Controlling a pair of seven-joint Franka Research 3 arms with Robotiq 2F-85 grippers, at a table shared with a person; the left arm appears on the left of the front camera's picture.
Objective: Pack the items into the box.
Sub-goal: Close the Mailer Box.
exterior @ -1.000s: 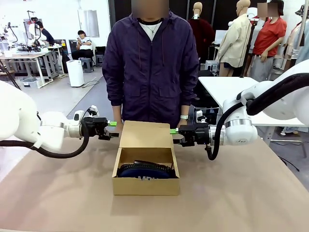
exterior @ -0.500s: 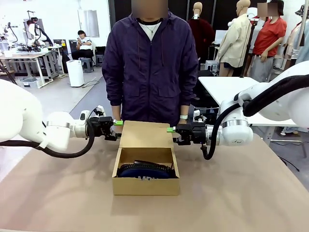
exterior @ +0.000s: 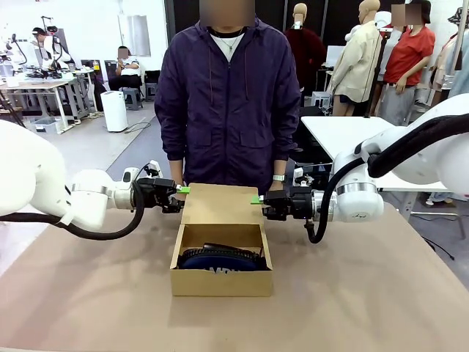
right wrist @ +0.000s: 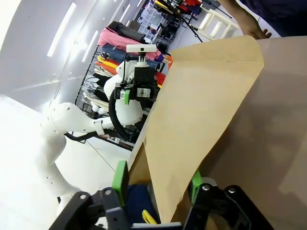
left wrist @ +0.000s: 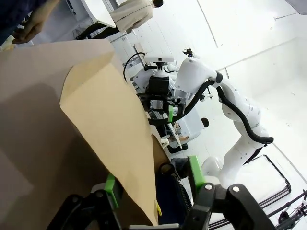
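The brown cardboard box (exterior: 220,282) stands open in the middle of the table, its lid flap (exterior: 221,204) tilted back toward the person. Inside lies the navy pouch (exterior: 220,259) with a dark item on top; a bit of yellow, the utility knife (right wrist: 148,218), shows beside it. My left gripper (exterior: 178,196) straddles the flap's left edge, and in the left wrist view (left wrist: 152,179) that edge runs between the green pads with a gap. From the other side, my right gripper (exterior: 258,202) straddles the right edge (right wrist: 157,182) the same way. Both stand open.
A person in a dark purple jacket (exterior: 229,95) stands right behind the box, hands low at the table's far edge. The brown tabletop (exterior: 88,293) is bare on both sides of the box and in front of it.
Both grippers have moved inward to the flap's side edges. Their jaws have narrowed around the cardboard. The box and its contents have not moved.
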